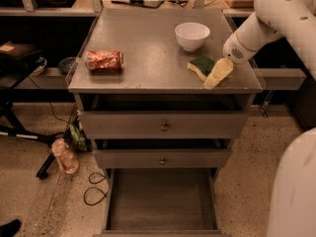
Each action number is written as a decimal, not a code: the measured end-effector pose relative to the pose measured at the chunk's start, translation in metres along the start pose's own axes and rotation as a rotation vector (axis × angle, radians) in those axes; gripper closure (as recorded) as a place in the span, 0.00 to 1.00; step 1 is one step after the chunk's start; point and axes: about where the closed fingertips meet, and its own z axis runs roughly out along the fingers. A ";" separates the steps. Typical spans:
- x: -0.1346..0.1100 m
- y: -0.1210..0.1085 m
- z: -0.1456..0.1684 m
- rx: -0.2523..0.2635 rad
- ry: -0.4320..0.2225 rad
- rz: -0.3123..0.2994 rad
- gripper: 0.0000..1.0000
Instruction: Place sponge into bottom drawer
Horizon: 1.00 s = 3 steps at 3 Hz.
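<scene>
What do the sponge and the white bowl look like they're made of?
The sponge: seemingly soft foam, pale yellow with a matte dark green scrub layer. The bowl: smooth plain white, so glazed ceramic or plastic; unclear which. The gripper sits against the sponge's right side.
</scene>
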 end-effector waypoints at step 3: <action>0.000 0.000 0.000 -0.001 0.001 0.000 0.66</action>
